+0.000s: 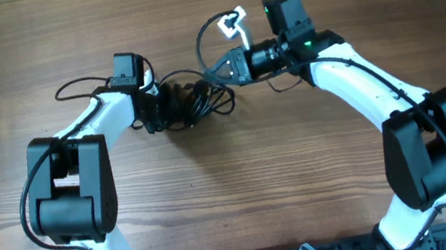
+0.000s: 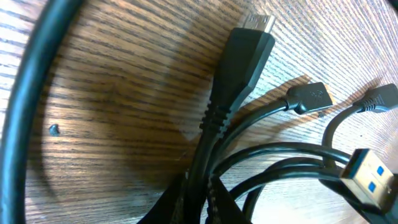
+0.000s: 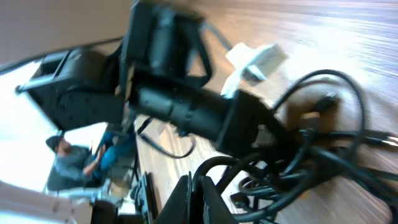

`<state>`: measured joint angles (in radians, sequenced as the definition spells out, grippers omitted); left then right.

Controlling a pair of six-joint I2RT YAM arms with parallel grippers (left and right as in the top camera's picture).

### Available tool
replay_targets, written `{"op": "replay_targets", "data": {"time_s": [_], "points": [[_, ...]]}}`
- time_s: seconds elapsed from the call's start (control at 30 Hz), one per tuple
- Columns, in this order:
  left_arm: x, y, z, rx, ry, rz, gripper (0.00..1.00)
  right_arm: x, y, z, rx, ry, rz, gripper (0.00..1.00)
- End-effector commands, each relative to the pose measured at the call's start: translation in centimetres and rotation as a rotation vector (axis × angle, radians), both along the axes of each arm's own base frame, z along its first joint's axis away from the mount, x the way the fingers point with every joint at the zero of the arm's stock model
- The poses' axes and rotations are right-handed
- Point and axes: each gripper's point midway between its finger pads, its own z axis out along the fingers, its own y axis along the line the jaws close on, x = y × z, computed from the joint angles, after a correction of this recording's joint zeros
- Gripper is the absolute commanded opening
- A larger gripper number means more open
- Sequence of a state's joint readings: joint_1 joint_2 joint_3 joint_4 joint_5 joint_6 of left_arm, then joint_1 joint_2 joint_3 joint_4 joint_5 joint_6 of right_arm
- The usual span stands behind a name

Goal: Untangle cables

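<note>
So the cables (image 1: 193, 103) are bunched in one black clump on the wood counter (image 1: 232, 186), roughly midway between the two arms, toward the top of the overhead view. The left gripper (image 1: 159, 110) is stuck into the left side of the clump. From its wrist cam it looks clenched on the thick cord running down between its fingers.

The same close-up shows the plug ends pretty well:
- a wide flat plug (image 2: 245, 46) with a metal tip, lying on the wood
- a USB plug (image 2: 367, 177) with a blue insert, at lower right
- two small plugs (image 2: 311, 96) off to the right

They all sit apart from each other. I can't make out any lettering on them.

The right gripper (image 1: 228, 67) sits at the clump's upper right, pointing left, with its fingers clamped fully together. Cords crowd around its tips in the wrist cam, but that view is blurry, so I can't tell if one's actually pinched.

A loop (image 1: 208, 38) of cord arcs up from there to a white tag (image 1: 232, 24) raised off the counter just beside the right arm's wrist. Whatever's printed on the tag is too blurred to read. The right wrist cam also catches a person (image 3: 68, 158) sitting in the background at the left.
</note>
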<state>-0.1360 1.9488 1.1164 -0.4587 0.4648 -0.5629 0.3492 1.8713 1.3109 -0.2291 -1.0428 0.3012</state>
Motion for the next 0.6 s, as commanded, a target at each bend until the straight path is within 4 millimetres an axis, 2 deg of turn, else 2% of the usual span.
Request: {"op": "replay_targets", "data": {"time_s": [0.0,0.13,0.23,0.33,0.4,0.43,0.47,0.57], "points": [[-0.5,0.1,-1.1,0.016,0.031,0.005,0.14,3.0,-2.9,0.1,-0.044,0.071,-0.185,0.04],[-0.5,0.1,-1.1,0.016,0.031,0.005,0.14,5.4,-6.0,0.1,-0.02,0.22,-0.349,0.04],[-0.5,0.1,-1.1,0.016,0.031,0.005,0.14,6.6,-8.1,0.0,-0.009,0.266,-0.426,0.04],[-0.5,0.1,-1.1,0.016,0.031,0.005,0.14,7.7,-11.5,-2.4,-0.113,0.312,-0.577,0.04],[-0.5,0.1,-1.1,0.016,0.031,0.005,0.14,7.4,-12.9,-4.1,-0.214,0.292,-0.605,0.04],[-0.5,0.1,-1.1,0.016,0.031,0.005,0.13,6.8,-12.6,-4.3,-0.231,0.263,-0.556,0.04],[-0.5,0.1,-1.1,0.015,0.033,0.009,0.14,5.3,-11.2,-3.8,-0.218,0.171,-0.403,0.04],[-0.4,0.1,-1.1,0.013,0.036,0.017,0.14,2.4,-9.4,-4.1,-0.244,0.086,-0.223,0.07]]}}
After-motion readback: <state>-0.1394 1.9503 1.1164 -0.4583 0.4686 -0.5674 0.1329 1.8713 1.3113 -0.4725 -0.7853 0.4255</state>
